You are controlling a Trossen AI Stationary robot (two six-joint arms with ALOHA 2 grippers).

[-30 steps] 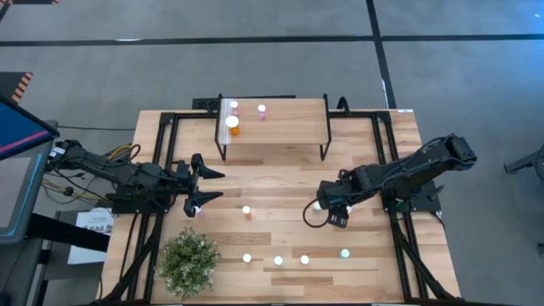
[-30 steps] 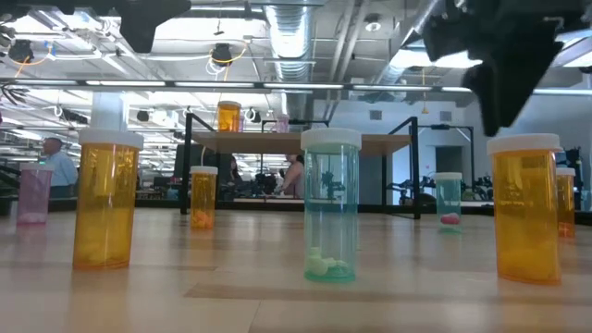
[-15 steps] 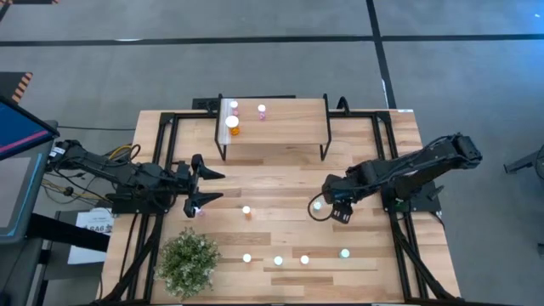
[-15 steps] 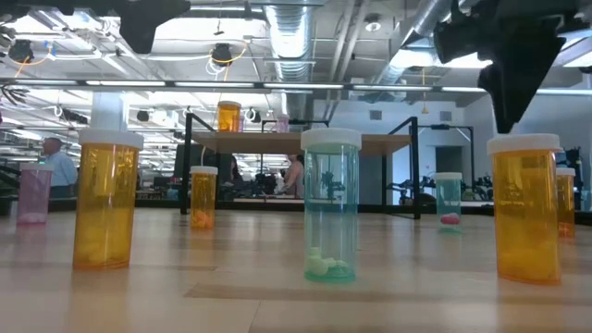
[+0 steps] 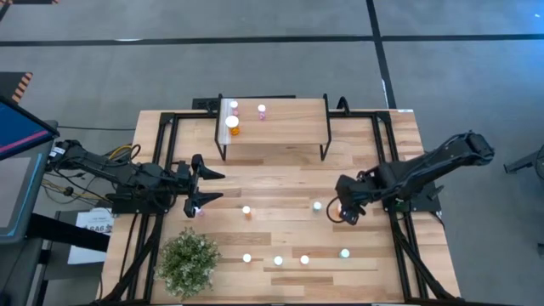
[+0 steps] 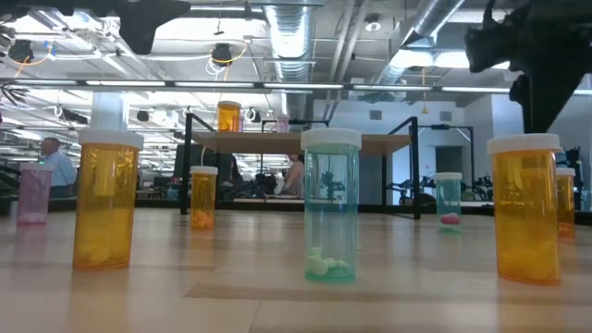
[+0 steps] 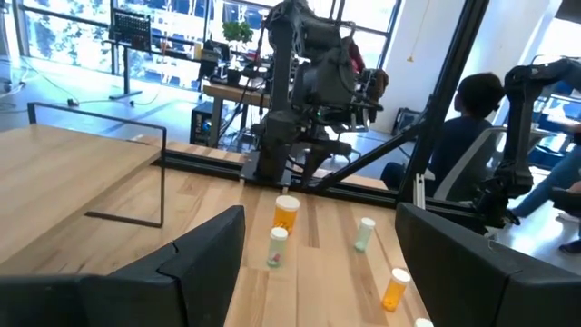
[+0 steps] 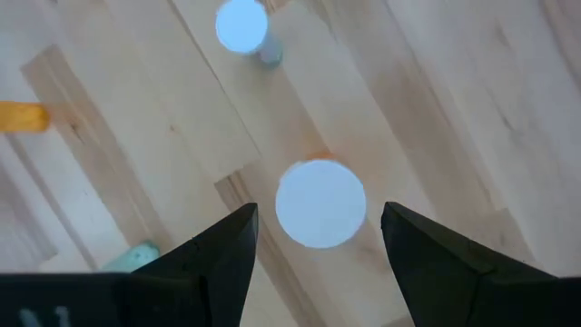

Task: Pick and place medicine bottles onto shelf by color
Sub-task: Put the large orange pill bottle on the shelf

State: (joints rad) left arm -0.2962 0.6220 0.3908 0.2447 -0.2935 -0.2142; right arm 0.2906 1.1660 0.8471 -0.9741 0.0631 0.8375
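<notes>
My right gripper (image 5: 345,210) (image 8: 318,214) points down, open, right of the table's middle. Its fingers stand on either side of an orange bottle's white cap (image 8: 320,202), above it and apart from it. A teal bottle (image 5: 317,205) stands just to its left. The shelf (image 5: 274,119) at the far edge carries an orange bottle (image 5: 232,125) and two pink ones (image 5: 262,110). My left gripper (image 5: 209,186) (image 7: 318,263) waits open and level at the left, with a pink bottle (image 5: 199,210) beside its near finger. More bottles (image 5: 278,260) stand in a row near the front edge.
A green potted plant (image 5: 188,262) stands at the near left corner. A lone orange bottle (image 5: 246,210) stands mid-table. Black frame rails (image 5: 399,246) run along both sides of the table. People sit in the room behind (image 7: 472,118).
My right gripper has moved toward the table's right edge, rolling about its own axis. It has left the teal bottle, which now shows uncovered, and hangs over the orange one beside it. Its fingers have stayed open.
</notes>
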